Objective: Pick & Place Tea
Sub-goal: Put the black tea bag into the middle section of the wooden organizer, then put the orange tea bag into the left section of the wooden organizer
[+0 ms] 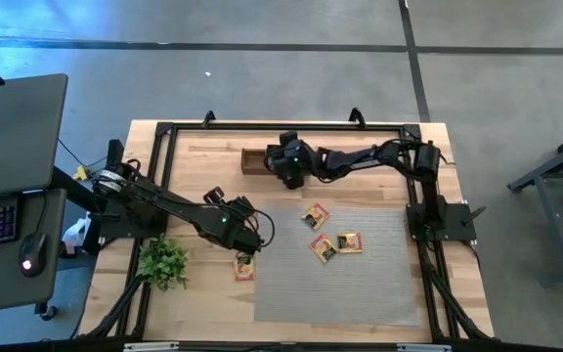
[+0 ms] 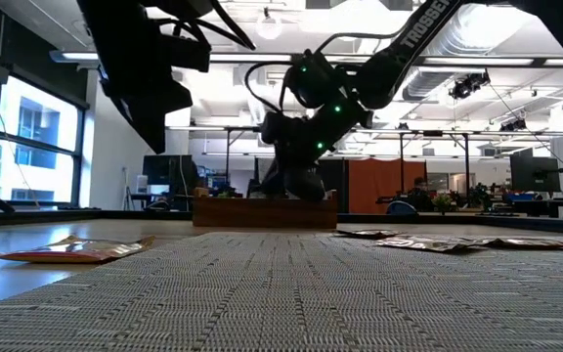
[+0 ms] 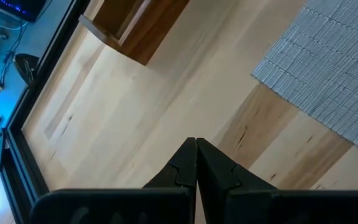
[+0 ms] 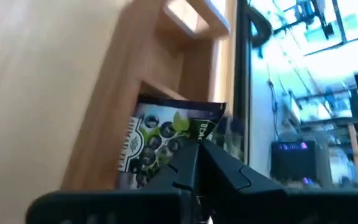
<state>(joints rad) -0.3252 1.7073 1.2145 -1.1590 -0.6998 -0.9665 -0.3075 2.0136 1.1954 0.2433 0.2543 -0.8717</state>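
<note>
Right gripper (image 4: 197, 149) pinches one dark sachet (image 4: 160, 143) over the wooden box (image 1: 257, 159). Left gripper (image 3: 196, 149) clenched, empty. Four orange sachets (image 1: 315, 216) lie out.

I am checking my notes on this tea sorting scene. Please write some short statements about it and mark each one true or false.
1. The right gripper is over the wooden box at the far side of the table. True.
2. The left gripper holds a sachet. False: its fingers are shut together on nothing.
3. Three tea sachets lie on the grey mat. True.
4. The green plant stands on the grey mat. False: it stands on the bare wood by the table's left edge.
5. One sachet lies on the wood just left of the mat. True.
</note>
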